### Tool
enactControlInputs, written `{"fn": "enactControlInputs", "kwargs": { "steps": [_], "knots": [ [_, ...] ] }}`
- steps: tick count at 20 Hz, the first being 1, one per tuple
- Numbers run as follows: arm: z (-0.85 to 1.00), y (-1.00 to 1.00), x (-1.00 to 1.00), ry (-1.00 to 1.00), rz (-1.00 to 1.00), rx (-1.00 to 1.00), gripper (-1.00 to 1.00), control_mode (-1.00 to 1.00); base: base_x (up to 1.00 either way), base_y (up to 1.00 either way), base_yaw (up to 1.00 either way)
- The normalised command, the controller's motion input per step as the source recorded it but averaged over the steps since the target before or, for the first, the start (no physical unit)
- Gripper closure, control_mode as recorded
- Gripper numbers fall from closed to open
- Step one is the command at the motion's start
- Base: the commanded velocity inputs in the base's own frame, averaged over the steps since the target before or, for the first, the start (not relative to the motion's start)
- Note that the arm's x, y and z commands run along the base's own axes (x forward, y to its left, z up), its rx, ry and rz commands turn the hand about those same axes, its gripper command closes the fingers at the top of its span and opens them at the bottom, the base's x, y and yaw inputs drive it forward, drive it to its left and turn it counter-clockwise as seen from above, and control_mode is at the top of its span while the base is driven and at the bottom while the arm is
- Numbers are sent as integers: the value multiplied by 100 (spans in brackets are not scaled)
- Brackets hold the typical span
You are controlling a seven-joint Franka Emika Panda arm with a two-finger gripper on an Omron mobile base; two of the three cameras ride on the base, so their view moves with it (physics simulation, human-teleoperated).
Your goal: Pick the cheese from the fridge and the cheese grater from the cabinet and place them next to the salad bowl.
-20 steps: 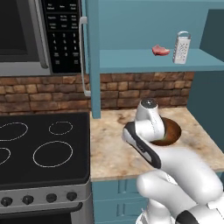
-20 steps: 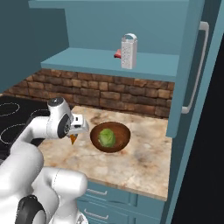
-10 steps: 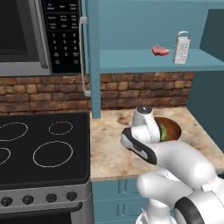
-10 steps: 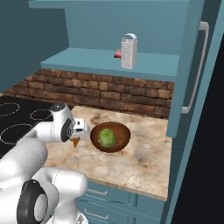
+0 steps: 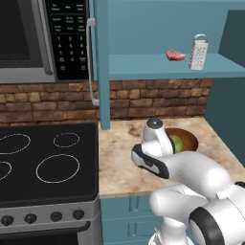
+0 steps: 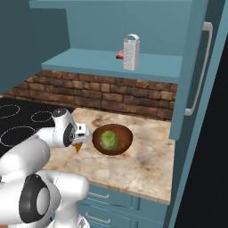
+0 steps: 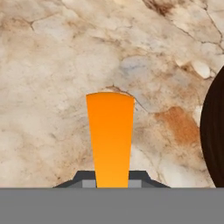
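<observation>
where the gripper hangs low over the marbled beige counter, its fingers are pinched narrow on the cheese, a smooth orange wedge. in the hand view the wedge's long axis runs straight away from the fingertips, its broad rounded end pointing outward and its slimmer end down between the tips. from the right base view the cheese pokes down toward the counter just left of the salad bowl, a round dark-brown wooden dish holding a green lettuce head. the cheese grater, tapered perforated silver metal with a loop handle, stands upright on the teal cabinet shelf.
</observation>
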Motion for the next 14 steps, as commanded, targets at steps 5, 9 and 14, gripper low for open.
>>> {"fn": "enactControlInputs", "kwargs": {
  "steps": [5,9,14],
  "knots": [
    [-12,-3,2,0,0,0,100,-100,0,0,0],
    [-11,-3,8,0,0,0,100,-100,0,0,0],
    [-14,0,9,-1,0,0,100,-100,0,0,0]
  ]
}}
